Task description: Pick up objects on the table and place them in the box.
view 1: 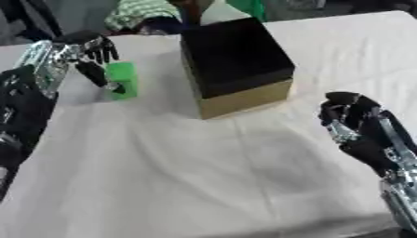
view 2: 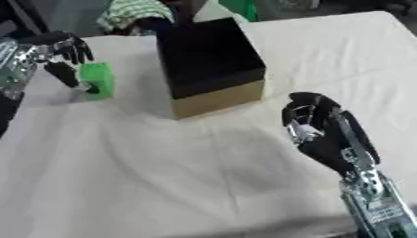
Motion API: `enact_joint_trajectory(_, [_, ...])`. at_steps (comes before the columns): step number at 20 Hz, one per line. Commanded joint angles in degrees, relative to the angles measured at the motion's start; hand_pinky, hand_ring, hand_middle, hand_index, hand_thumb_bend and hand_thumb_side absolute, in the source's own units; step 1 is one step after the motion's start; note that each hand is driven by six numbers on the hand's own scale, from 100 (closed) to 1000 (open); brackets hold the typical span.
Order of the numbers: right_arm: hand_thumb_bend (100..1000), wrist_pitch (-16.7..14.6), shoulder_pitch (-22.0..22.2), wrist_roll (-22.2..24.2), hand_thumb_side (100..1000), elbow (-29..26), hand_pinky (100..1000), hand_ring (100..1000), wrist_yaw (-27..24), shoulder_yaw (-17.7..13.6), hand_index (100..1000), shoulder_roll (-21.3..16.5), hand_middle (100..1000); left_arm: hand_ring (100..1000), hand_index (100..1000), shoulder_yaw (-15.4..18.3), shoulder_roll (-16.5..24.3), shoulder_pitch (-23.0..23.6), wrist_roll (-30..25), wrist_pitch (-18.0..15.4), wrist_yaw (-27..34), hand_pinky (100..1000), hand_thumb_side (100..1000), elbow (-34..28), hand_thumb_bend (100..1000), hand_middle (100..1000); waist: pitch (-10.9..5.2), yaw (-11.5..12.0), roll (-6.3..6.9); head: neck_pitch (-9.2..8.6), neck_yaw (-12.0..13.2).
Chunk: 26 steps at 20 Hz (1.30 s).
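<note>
Left hand (view 1: pixel 85 56) at the green block (view 1: pixel 122 79), thumb down its near face and fingers curled over the top: closing on it, not yet pinched, still standing on the white tablecloth (view 1: pixel 204 176). Just right of that, slightly apart, the box (view 1: pixel 236 65), black inside, tan cardboard walls, open top facing up. Right hand (view 2: pixel 313 128) idle at the lower right, fingers curled, holding nothing. Judged from this: no object visibly in the box, dark interior hard to read; block grasp under way, lift and carry across to the box left.
</note>
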Motion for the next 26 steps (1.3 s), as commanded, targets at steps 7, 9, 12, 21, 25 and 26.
enact_joint_trajectory(7, [202, -0.1, -0.7, 0.0, 347, -0.6, 608, 628, -0.1, -0.3, 763, -0.9, 623, 440, 510, 0.2, 1.1, -0.8, 0.5, 0.8, -1.6, 630, 100, -1.1, 658, 310, -0.84, -0.1, -0.05, -0.55, 0.1])
enact_joint_trajectory(9, [202, -0.1, -0.7, 0.0, 347, -0.6, 608, 628, -0.1, -0.4, 763, -0.9, 623, 404, 465, 0.2, 1.3, -0.8, 2.6, 1.0, -2.0, 611, 100, -1.9, 640, 259, -0.9, 0.0, -0.04, -0.54, 0.0])
enact_joint_trajectory(12, [201, -0.2, -0.7, 0.0, 347, -0.5, 608, 628, -0.1, -0.4, 763, -1.0, 623, 383, 440, 0.1, 1.5, -1.1, 5.6, 1.0, -1.3, 588, 100, -3.4, 620, 230, -1.05, 0.1, -0.05, -0.46, -0.1])
enact_joint_trajectory(21, [197, -0.2, -0.5, 0.2, 348, -0.5, 608, 627, -0.2, -0.3, 763, -0.9, 623, 415, 462, -3.7, 0.5, -2.4, 12.0, 1.1, 5.0, 586, 100, -15.5, 591, 253, -1.47, 0.4, -0.19, -0.33, 0.0])
enact_joint_trajectory(25, [198, -0.2, -0.6, 0.4, 348, -0.5, 608, 627, -0.3, -0.1, 764, -0.8, 623, 427, 466, -5.5, -1.9, -3.4, 13.5, 1.5, 7.9, 588, 100, -18.9, 577, 256, -1.52, 0.1, -0.34, -0.46, 0.4])
enact_joint_trajectory(26, [197, -0.2, -0.6, 0.4, 348, -0.5, 608, 627, -0.3, -0.1, 764, -0.7, 623, 428, 466, -5.8, -2.7, -3.6, 14.0, 1.6, 8.4, 589, 100, -19.2, 574, 256, -1.55, 0.0, -0.35, -0.49, 0.5])
